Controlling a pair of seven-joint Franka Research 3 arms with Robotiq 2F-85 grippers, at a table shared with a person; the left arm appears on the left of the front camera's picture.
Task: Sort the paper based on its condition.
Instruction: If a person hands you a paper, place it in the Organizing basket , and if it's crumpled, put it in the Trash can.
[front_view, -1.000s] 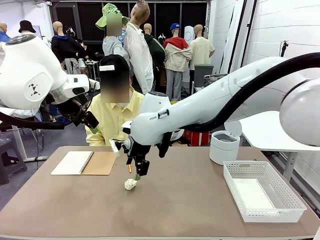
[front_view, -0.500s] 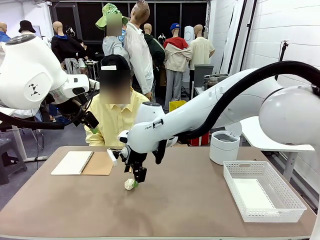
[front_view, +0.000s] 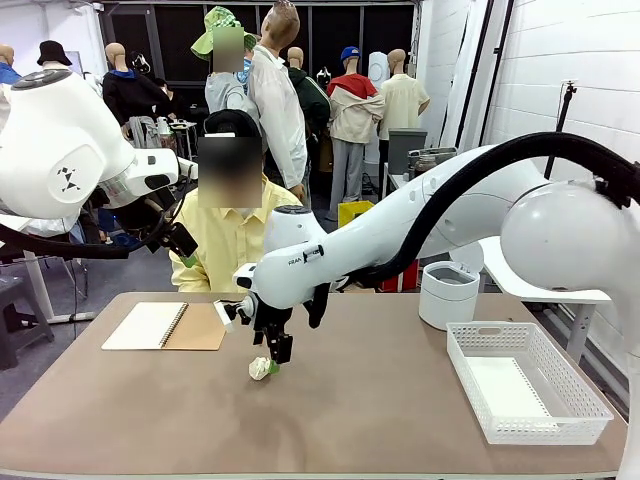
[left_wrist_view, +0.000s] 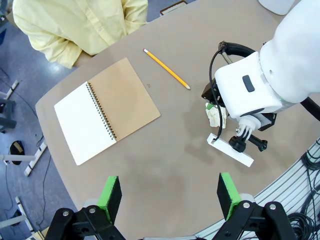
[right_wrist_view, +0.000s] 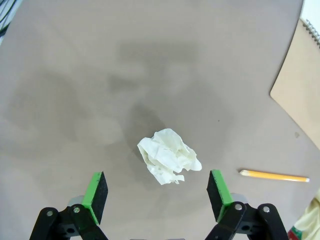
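Note:
A crumpled white ball of paper (front_view: 260, 369) lies on the brown table left of centre. My right gripper (front_view: 273, 358) hangs just above it, reaching in from the right. In the right wrist view the paper ball (right_wrist_view: 169, 156) sits between and a little beyond the open green fingers of that gripper (right_wrist_view: 157, 190), untouched. My left gripper (left_wrist_view: 168, 192) is open and empty, high over the table, looking down on the right arm's wrist and the paper ball (left_wrist_view: 215, 113) partly hidden behind it. A flat white sheet of paper (front_view: 505, 385) lies in the white basket (front_view: 560, 425).
An open brown-covered spiral notebook (front_view: 165, 325) lies at the far left, with a yellow pencil (left_wrist_view: 166, 68) beside it. A white lidded bin (front_view: 448, 293) stands behind the basket. A person in a yellow shirt (front_view: 230, 240) sits at the far side.
My right gripper has moved down and slightly left, closing in over the crumpled paper, still open. The left arm has not moved.

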